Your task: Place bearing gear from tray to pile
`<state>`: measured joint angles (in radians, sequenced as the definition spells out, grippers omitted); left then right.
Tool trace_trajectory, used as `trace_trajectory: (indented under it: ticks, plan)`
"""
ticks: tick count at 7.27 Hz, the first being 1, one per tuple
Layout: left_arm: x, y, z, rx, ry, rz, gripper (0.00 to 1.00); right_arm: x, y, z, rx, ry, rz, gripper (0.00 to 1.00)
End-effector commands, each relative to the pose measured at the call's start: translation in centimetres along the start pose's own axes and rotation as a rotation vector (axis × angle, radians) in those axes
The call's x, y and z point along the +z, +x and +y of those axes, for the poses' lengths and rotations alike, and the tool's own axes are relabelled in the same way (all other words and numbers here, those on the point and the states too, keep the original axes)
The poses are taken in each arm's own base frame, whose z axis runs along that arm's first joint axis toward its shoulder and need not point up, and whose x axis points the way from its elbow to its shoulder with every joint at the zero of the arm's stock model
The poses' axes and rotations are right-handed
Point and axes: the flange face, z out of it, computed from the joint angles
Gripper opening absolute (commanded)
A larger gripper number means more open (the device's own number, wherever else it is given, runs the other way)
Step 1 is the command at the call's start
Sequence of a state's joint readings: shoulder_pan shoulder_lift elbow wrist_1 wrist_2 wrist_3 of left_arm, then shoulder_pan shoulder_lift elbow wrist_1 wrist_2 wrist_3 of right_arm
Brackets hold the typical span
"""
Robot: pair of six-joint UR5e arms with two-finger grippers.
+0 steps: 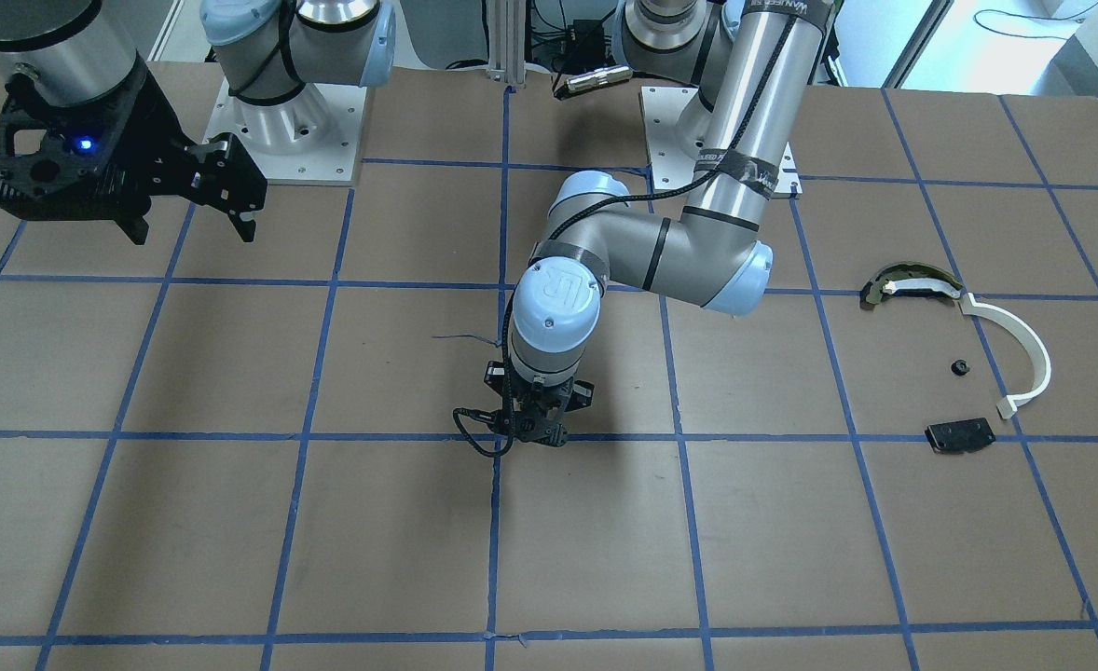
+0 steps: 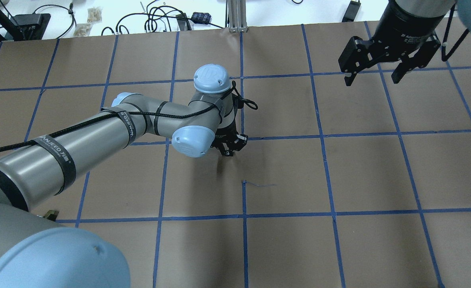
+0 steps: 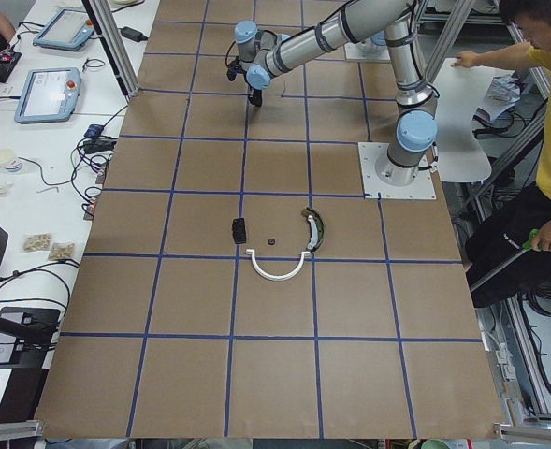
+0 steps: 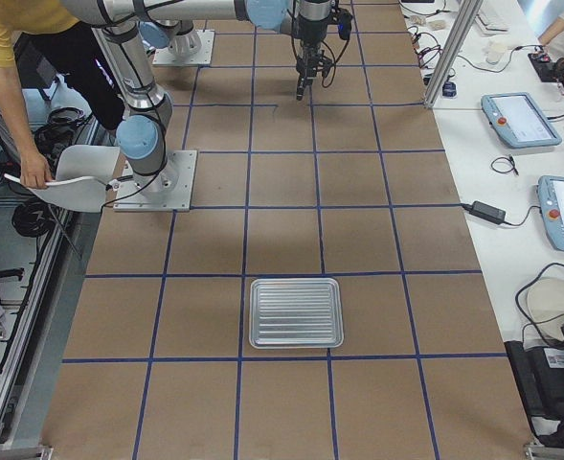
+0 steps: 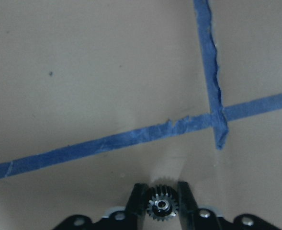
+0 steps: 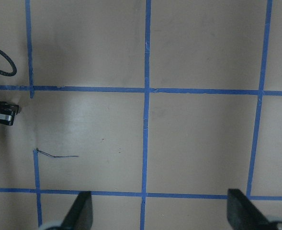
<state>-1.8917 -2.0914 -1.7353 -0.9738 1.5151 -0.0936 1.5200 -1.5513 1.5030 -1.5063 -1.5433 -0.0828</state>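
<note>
My left gripper (image 5: pixel 161 199) is shut on a small toothed bearing gear (image 5: pixel 161 207), held just above the brown table near a blue tape crossing. It hangs over the table's middle in the front-facing view (image 1: pixel 535 436) and the overhead view (image 2: pixel 229 150). The pile lies far to its side: a white curved arc (image 1: pixel 1024 349), a dark-and-cream curved piece (image 1: pixel 908 282), a flat black plate (image 1: pixel 960 435) and a small black part (image 1: pixel 959 367). The silver ribbed tray (image 4: pixel 296 312) lies at the table's other end. My right gripper (image 2: pixel 373 78) is open and empty, held high.
An operator in yellow (image 3: pixel 546 112) stands beside the robot's bases. The left arm's elbow (image 1: pixel 735 275) and a looping black cable (image 1: pixel 474 433) hang over the table's middle. Tablets and cables lie on the side bench (image 4: pixel 521 120).
</note>
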Motion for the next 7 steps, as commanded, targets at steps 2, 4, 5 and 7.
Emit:
trace_trajectory:
  ticks: [2, 4, 5, 7]
  plan:
    - [-6.1, -8.4, -2.8, -0.120, 0.072, 0.012, 0.00, 0.1, 0.0, 0.0, 0.001, 0.000, -0.008, 1.00]
    - [-9.8, -22.3, -2.4, -0.171, 0.075, 0.011, 0.00, -0.6, 0.1, -0.1, 0.001, 0.007, -0.003, 1.00]
    - [-11.1, -31.1, -0.6, -0.130, 0.038, 0.013, 0.00, -0.2, 0.0, -0.2, -0.006, 0.004, -0.014, 1.00]
    - [-9.3, -44.9, 5.9, -0.152, -0.032, 0.018, 0.00, -0.4, 0.3, -0.2, -0.005, 0.006, 0.000, 1.00]
